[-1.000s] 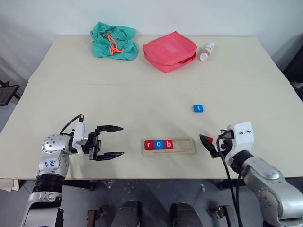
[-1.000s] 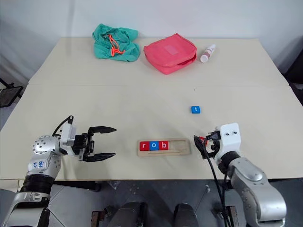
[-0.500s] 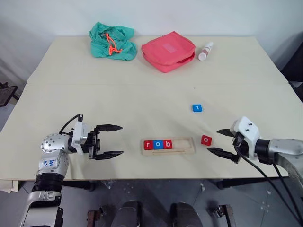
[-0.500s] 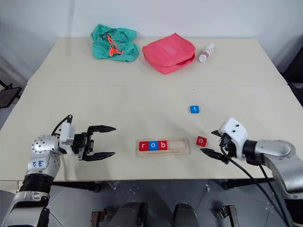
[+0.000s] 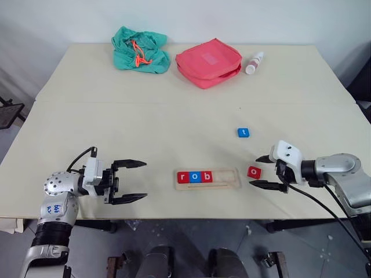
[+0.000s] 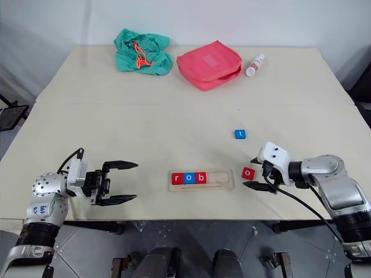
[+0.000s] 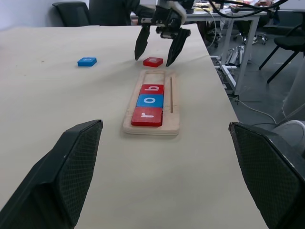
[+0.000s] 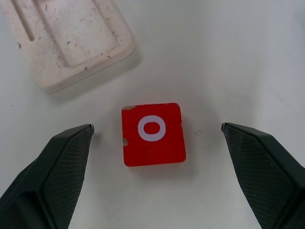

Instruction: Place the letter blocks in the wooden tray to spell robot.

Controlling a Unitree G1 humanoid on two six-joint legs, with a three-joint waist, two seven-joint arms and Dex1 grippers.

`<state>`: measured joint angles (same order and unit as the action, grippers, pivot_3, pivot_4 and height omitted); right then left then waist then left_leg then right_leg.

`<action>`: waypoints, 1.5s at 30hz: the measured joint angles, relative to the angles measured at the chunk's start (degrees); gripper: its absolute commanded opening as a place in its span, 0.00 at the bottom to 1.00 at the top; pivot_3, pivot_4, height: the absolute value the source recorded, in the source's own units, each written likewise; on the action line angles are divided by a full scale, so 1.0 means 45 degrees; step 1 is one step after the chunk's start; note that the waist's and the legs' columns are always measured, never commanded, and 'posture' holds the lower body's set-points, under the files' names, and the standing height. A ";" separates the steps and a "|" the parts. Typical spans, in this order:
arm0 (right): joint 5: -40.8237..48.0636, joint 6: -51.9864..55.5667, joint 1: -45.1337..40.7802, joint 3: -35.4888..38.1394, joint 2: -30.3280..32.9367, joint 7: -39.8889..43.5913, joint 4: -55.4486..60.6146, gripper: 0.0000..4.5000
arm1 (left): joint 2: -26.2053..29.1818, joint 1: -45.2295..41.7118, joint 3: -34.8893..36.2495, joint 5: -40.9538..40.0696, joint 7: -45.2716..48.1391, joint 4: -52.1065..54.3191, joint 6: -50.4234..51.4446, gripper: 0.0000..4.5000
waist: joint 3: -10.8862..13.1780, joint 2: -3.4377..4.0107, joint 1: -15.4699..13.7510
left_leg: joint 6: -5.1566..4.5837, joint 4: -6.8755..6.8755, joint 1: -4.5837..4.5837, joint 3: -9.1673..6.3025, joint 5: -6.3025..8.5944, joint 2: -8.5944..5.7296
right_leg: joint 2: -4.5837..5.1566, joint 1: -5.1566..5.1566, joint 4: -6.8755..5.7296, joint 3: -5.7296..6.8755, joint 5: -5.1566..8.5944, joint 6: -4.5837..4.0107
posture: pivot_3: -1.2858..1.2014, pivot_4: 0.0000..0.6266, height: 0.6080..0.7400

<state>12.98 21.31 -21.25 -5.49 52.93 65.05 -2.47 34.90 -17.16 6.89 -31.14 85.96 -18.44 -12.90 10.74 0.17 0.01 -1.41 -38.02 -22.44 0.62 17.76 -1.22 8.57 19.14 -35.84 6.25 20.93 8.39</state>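
**Three letters down, two tiles loose on the table**

At the near left of the pale table [image 5: 174, 116], the robot's left gripper [image 5: 130, 181] hovers level with its two black fingers spread wide, holding nothing and pointing toward the wooden tray [image 5: 229, 178]. The tray lies near the table's front edge, between the two arms. Its left part carries a red "r" block [image 5: 182, 177], a blue "o" block [image 5: 195, 177] and a red "b" block [image 5: 207, 176], side by side; the rest of the groove stands bare. Just beyond the tray's right end, a red "o" block [image 5: 254, 172] lies flat on the tabletop, apart from the wood. The right gripper [image 5: 265, 171] tilts down at it, fingers gaping to either side of the tile without touching it, nothing in its grasp. Farther back, a blue "t" block [image 5: 243, 132] sits alone. Along the far edge lie a teal drawstring bag [image 5: 139, 50], a red zip pouch [image 5: 207, 62] and a small white bottle [image 5: 253, 62].
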 measured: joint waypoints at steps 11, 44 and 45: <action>-0.0211 -0.0314 -0.0123 -0.0086 -0.0191 0.0122 -0.0043 0.32 | 0.0000 0.0043 0.0000 -0.0003 -0.0005 0.0094 0.0009 1.00 | 0.0000 0.0000 0.0004 | 0.0001 -0.0003 0.0001 0.0001 0.0000 0.0002 | -0.0001 -0.0001 0.0000 0.0002 0.0000 0.0000 | 0.52 0.24 1.00; -0.0916 0.1068 -0.3846 -0.3303 -0.1638 0.2035 0.1926 0.32 | -0.0262 0.0558 0.0006 -0.0032 -0.0012 0.0506 -0.0201 1.00 | 0.0000 0.0000 0.0039 | 0.0003 -0.0008 -0.0012 -0.0008 0.0001 -0.0001 | 0.0000 0.0020 -0.0012 0.0001 0.0000 0.0000 | 0.52 0.24 1.00; -0.0933 0.1063 -0.3846 -0.3333 -0.1690 0.2048 0.1925 0.32 | -0.0261 0.0583 0.0031 -0.0035 -0.0012 0.0511 -0.0201 1.00 | 0.0000 0.0000 0.0038 | 0.0003 -0.0008 -0.0012 -0.0008 0.0001 -0.0001 | -0.0001 0.0020 -0.0012 0.0001 0.0000 0.0000 | 0.52 0.24 1.00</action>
<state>8.78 26.09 -38.56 -20.49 45.32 74.26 6.19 33.72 -14.54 7.03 -31.29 85.91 -16.14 -13.80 10.75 0.17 0.18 -1.40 -38.05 -22.49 0.58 17.76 -1.23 8.57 19.23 -35.89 6.26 20.93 8.39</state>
